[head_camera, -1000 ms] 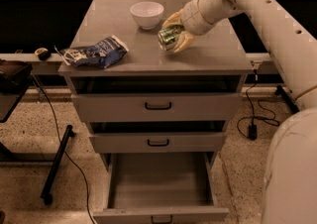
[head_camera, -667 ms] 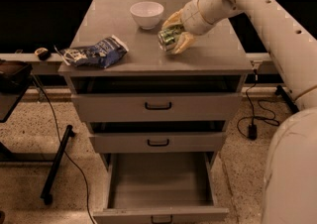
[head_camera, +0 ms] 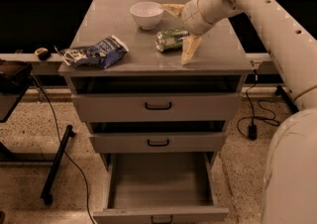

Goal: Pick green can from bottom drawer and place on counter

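Note:
The green can lies on its side on the grey counter, just right of the middle. My gripper hovers right over it with its fingers spread wide: one yellowish finger points down in front of the can, the other lies behind it near the bowl. The fingers are open and do not hold the can. The bottom drawer is pulled out and its flat grey floor is bare.
A white bowl stands at the back of the counter, left of the gripper. A blue crinkled snack bag lies at the counter's front left. The two upper drawers are shut. Cables and a black stand leg lie on the floor.
The gripper was closed on the green can just above the counter. Now its fingers have spread apart and the can lies on the counter.

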`<state>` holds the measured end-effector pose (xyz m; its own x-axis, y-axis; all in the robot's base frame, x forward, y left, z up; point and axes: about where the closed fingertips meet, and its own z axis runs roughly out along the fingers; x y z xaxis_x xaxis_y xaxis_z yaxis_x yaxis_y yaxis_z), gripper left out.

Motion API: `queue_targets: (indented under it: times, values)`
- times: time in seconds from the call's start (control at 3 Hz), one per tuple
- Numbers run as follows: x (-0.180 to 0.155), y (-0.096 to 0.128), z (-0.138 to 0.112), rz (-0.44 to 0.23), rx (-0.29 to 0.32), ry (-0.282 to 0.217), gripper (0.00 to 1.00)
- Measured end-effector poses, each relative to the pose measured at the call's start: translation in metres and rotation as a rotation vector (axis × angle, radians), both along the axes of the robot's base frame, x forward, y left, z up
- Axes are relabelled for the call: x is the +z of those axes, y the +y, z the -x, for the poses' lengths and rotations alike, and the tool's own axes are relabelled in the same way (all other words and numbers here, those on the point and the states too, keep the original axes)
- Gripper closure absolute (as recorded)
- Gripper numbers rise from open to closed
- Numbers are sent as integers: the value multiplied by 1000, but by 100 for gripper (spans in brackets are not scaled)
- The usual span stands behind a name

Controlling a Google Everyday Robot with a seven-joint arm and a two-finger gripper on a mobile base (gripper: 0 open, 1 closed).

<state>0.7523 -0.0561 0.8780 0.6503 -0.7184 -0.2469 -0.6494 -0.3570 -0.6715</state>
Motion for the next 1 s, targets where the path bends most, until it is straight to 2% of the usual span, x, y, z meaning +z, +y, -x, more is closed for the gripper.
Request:
queue_targets:
  times: [0.33,0.67,1.0]
  values:
    - [36,3,21,80,50,-40,0]
    - [93,-31,45,161,-25,-90,0]
    - [104,-34,50,167,-35,-99,0]
